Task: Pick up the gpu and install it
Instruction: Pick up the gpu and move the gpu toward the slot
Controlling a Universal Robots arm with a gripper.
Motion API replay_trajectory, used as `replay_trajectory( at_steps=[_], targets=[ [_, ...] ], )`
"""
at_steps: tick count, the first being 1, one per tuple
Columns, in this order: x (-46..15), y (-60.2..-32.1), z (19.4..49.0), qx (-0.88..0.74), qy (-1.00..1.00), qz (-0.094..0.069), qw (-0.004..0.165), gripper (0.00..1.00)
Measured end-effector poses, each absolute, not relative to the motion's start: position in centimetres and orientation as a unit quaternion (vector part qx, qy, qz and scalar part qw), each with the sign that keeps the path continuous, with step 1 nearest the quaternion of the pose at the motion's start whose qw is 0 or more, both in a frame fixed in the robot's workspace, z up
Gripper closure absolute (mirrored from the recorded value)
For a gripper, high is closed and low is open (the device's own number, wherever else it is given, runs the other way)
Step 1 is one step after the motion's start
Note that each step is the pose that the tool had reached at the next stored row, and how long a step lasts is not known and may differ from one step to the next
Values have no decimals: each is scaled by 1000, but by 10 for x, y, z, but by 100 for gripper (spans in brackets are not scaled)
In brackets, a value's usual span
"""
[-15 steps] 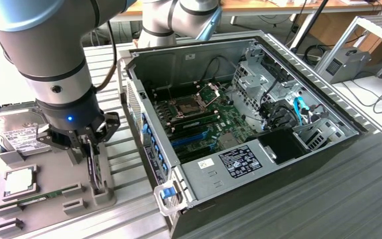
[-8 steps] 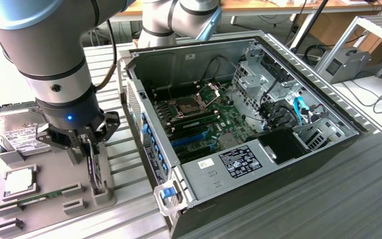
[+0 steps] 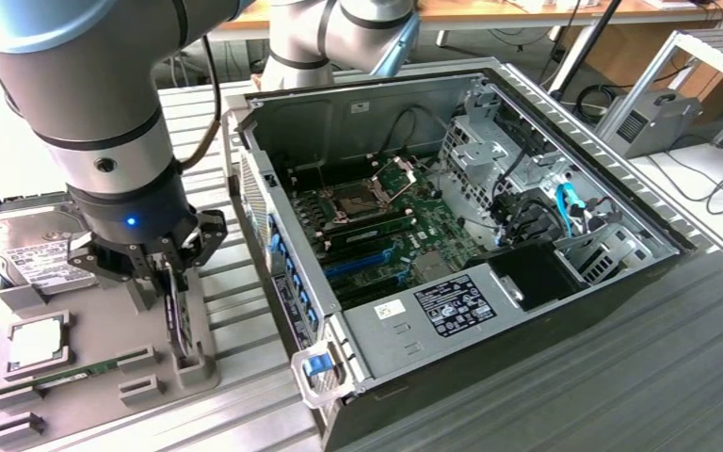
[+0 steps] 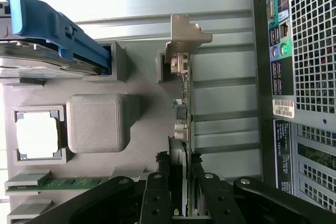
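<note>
the end effector [image 3: 167, 282] stands straight down over the grey holder [image 3: 108, 315] on the slatted tabletop [image 3: 663, 377], at the exterior view's left of the open computer case [image 3: 375, 87]. from there the gpu [image 3: 184, 325] is just a thin dark edge upright in its slot, and the grip is hard to read. the wrist view settles it: the end effector [image 4: 179, 166] has its two black fingers [image 4: 157, 187] pressed on either face of the gpu [image 4: 181, 103], clamped on it, with the card's silver bracket [image 4: 186, 38] at the far end, still seated in the holder [image 4: 142, 129]. that view also shows the case's rear ports [image 4: 278, 51]. the hard drive [image 3: 35, 250], the processor [image 3: 35, 344] and the ram stick [image 3: 79, 375] lie in their own pockets.
</note>
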State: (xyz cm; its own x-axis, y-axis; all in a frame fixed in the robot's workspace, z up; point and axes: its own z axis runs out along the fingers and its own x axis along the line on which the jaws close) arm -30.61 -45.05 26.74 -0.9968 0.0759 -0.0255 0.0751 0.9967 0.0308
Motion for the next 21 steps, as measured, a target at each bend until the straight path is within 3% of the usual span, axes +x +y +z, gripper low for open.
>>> replay_trajectory(
  at_steps=[21],
  targets=[
    [-306,-450,275,38,999,15,13,74]
  ],
)
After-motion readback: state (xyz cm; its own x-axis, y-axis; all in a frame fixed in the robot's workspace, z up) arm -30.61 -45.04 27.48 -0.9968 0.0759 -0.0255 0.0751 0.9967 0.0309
